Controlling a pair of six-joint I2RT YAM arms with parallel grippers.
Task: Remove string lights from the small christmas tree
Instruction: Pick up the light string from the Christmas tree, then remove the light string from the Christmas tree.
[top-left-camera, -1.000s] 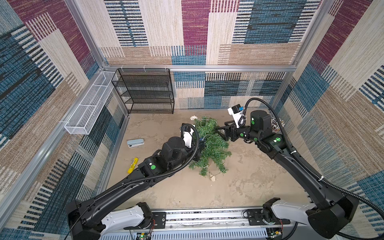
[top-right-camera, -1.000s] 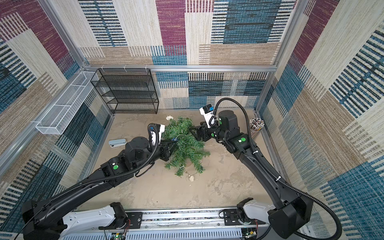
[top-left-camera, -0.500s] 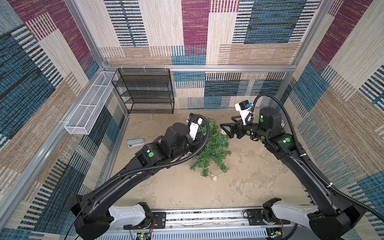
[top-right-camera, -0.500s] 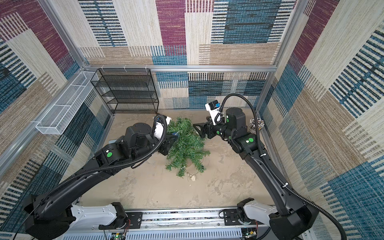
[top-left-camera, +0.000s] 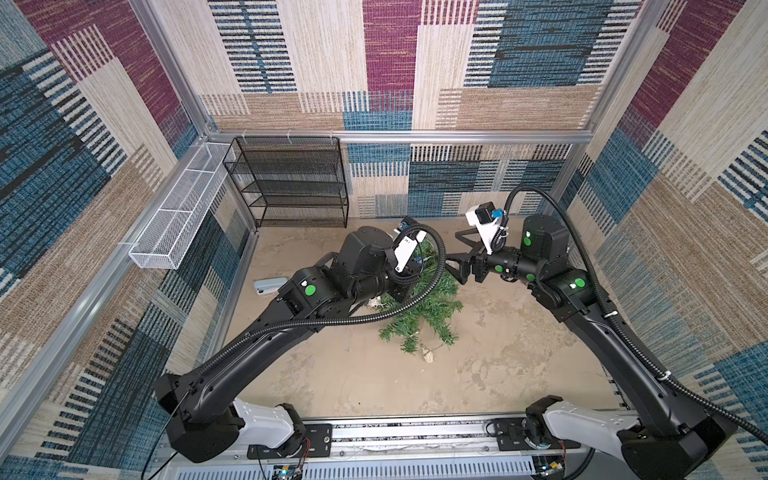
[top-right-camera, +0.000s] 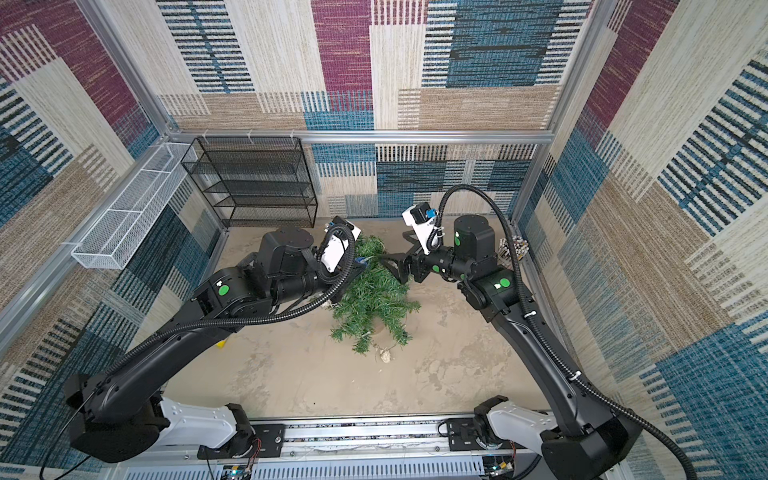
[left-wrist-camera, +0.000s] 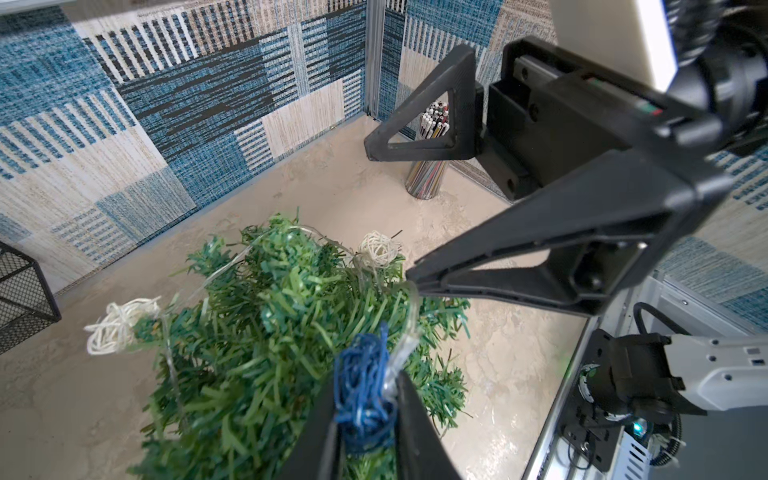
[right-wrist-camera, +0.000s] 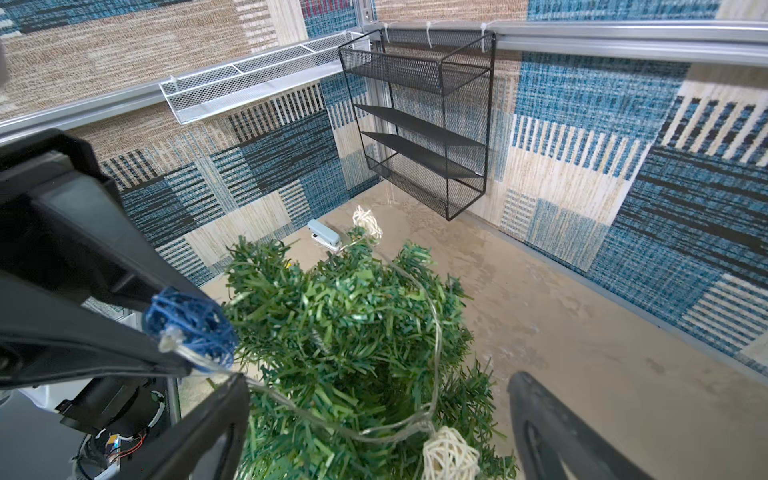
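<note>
Small christmas tree standing upright near the middle of the sandy table, green branches splayed. String lights looped over its top, pale wire and cream woven balls draped across needles. Left gripper pinched narrow around one dark blue ball of the lights. Right gripper spread wide, holding nothing, hovering at the tree's top, one fingertip touching the wire.
</note>
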